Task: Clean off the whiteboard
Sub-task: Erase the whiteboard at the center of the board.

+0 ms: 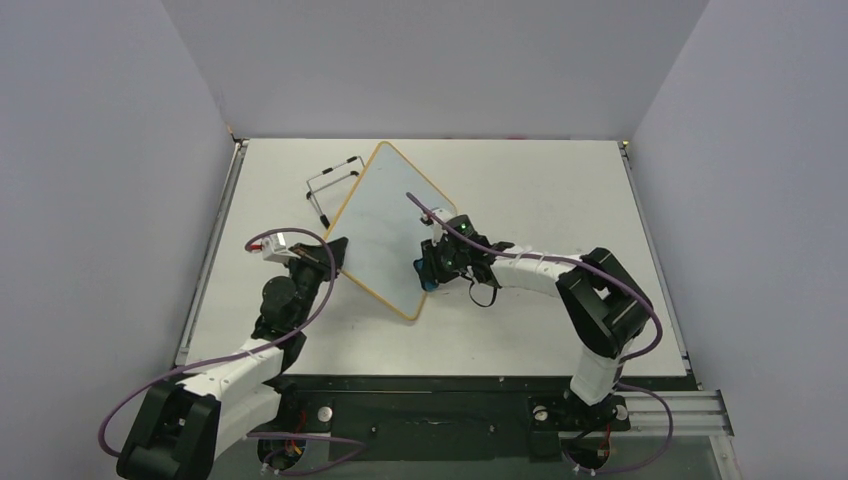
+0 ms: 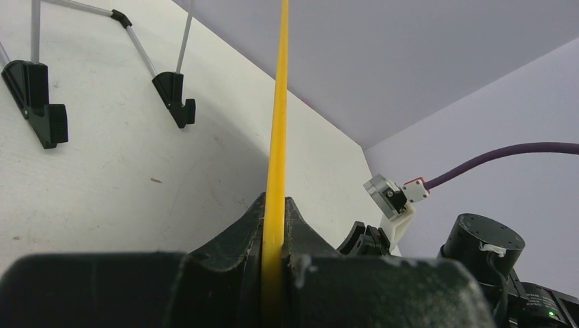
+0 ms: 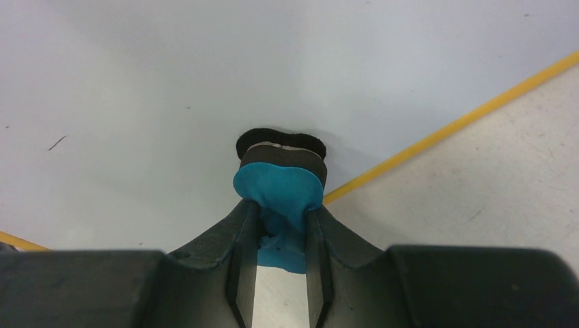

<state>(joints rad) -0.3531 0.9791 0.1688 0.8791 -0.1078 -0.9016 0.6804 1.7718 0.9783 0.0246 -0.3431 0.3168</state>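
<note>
The whiteboard (image 1: 390,225) is held slanting, its left side raised off the table, its white face blank, thin yellow frame round it. My left gripper (image 1: 335,255) is shut on the board's left edge; in the left wrist view the yellow frame (image 2: 276,164) runs up from between the fingers. My right gripper (image 1: 430,272) is shut on a blue eraser (image 3: 280,195) with a black felt pad, and presses it on the board's face (image 3: 171,89) near the lower right edge. The eraser shows as a blue spot in the top view (image 1: 430,284).
A thin grey wire stand (image 1: 335,180) lies on the table just behind the board's left side; its black feet (image 2: 174,99) show in the left wrist view. Grey walls close the table on three sides.
</note>
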